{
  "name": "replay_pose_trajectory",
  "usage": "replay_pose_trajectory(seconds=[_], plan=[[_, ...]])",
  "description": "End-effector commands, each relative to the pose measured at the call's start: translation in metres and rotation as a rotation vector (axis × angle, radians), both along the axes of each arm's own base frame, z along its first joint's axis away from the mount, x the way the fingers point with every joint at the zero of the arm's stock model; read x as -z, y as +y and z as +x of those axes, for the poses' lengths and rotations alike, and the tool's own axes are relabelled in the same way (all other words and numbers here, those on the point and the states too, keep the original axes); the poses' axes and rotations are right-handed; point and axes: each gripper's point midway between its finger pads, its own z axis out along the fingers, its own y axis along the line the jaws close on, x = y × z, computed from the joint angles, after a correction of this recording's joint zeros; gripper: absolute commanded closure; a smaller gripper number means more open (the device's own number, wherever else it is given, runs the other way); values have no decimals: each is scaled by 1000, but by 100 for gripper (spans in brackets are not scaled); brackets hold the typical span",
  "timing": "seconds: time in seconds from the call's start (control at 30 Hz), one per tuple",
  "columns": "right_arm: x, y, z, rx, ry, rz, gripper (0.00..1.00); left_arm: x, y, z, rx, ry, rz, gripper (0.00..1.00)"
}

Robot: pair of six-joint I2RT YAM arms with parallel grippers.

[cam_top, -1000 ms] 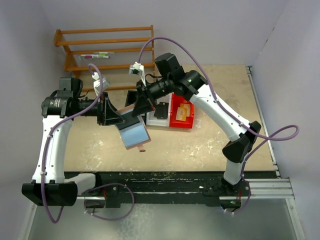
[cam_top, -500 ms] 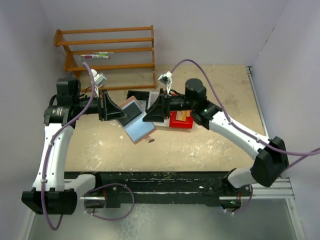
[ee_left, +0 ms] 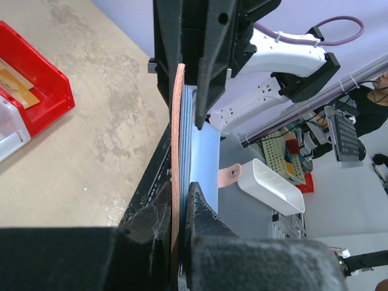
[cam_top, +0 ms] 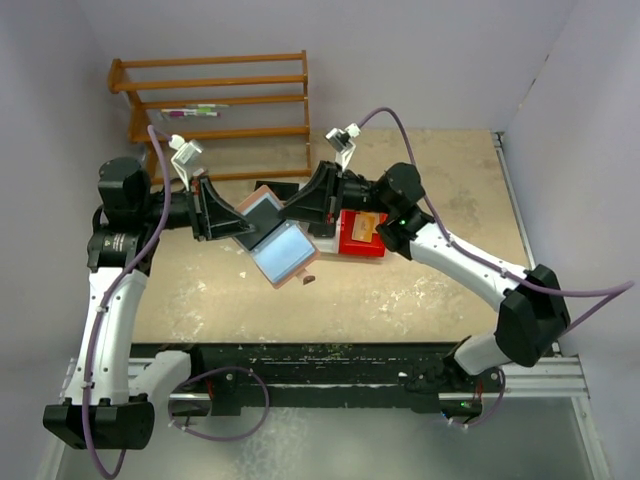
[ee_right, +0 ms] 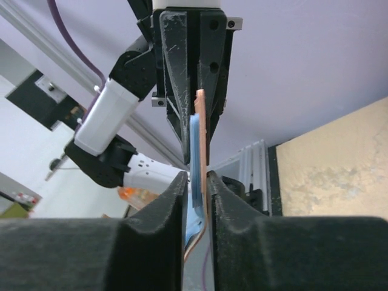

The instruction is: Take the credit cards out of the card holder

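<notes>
The small pinkish-brown leather-like card holder [cam_top: 272, 232] hangs open in the air above the middle of the table, tilted, with its light blue lining [cam_top: 286, 252] facing up and its small strap tab [cam_top: 310, 278] dangling at its 5 o'clock corner. A darker grey-blue panel covers the half toward 11 o'clock; whether that is a card or a pocket cannot be told. The left gripper [cam_top: 238, 226] comes in from 9 o'clock and is clamped tight on the card holder's edge, which the left wrist view shows edge-on and squeezed between the two black fingers [ee_left: 159, 209]. The right gripper [cam_top: 298, 212] comes in from 2 o'clock and has its jaws closed on the opposite edge, a finger [ee_right: 225, 203] pressed against the pink outer face in the right wrist view. At 3 o'clock, just past the right gripper, a red plastic bin [cam_top: 352, 243] sits on the table with a golden-yellow credit card [cam_top: 369, 226] lying flat inside it. A white plastic bin [ee_left: 7, 138] touches the red one on the side nearer the card holder. At 12 o'clock a black bin [cam_top: 282, 188] shows partly behind the grippers, and farther back at 11 o'clock an orange-brown wooden slatted rack [cam_top: 215, 100] stands against the wall on the worn beige table [cam_top: 430, 280].
</notes>
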Motion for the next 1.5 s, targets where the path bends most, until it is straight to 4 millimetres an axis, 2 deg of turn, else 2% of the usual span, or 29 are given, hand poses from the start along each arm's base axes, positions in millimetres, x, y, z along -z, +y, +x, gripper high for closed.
replay_pose_trajectory(seconds=[0.0,0.07,0.13,0.2,0.23,0.3,0.37,0.6,0.97,1.07,1.3,1.37,1.43,1.47], plan=[[-39,-4,-15,-50,-82,91,91,-9,-1,-11,38,-41,-12,90],[-38,-4,-17,-73,-75,69,100,-5,-1,-11,43,-51,-2,81],[-34,-3,-21,-106,-78,35,100,-1,-1,-10,42,-53,12,66],[-28,-2,-26,-161,-91,-16,100,3,0,-8,48,-55,25,46],[-23,-2,-29,-185,-99,-46,100,4,0,-8,55,-69,31,41],[-19,-2,-30,-219,-135,-100,100,6,1,-9,71,-87,49,36],[-11,0,-25,-213,-160,-169,100,11,2,-8,83,-106,73,35],[10,6,-10,-218,-192,-327,100,39,7,-3,116,-112,160,41],[20,17,-7,-247,-197,-379,100,45,7,-4,125,-122,151,53],[20,23,-8,-257,-198,-380,100,53,6,-2,123,-101,148,59],[16,26,-10,-266,-201,-376,98,58,5,-4,121,-78,142,84],[11,24,-4,-223,-216,-369,75,55,3,-6,131,-64,121,91],[3,18,13,-113,-196,-363,49,53,2,-6,135,-38,101,97],[3,12,26,-35,-176,-367,41,52,2,-6,135,-24,91,100]])
